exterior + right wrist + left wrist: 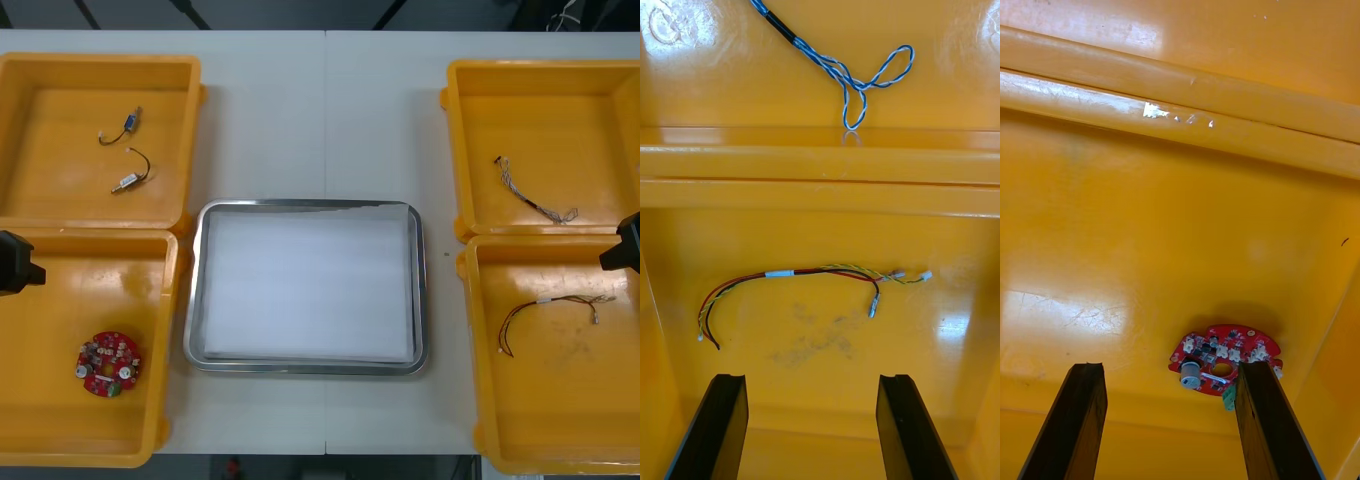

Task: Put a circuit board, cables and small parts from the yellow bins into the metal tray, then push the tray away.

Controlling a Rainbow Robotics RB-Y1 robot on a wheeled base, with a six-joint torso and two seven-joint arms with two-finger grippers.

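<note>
Now the left hand (1171, 367) hangs wide open, the red circuit board (1225, 358) just ahead, beside one finger. It is stiff, light and probably fragile on its studded face, so pinch its rim. The right hand (811, 377), open too, faces the limp red and yellow cable (801, 276) — take it mid-length.

The left gripper (1172, 367) had two black fingers (1071, 420), flat slabs with squared tips and a dull sheen. The right gripper (811, 376) had matching black fingers (906, 427), each tip cut with a small step.

Left fingers (1075, 427) spread apart, right fingers (715, 427) likewise spread apart, both hovering
</note>
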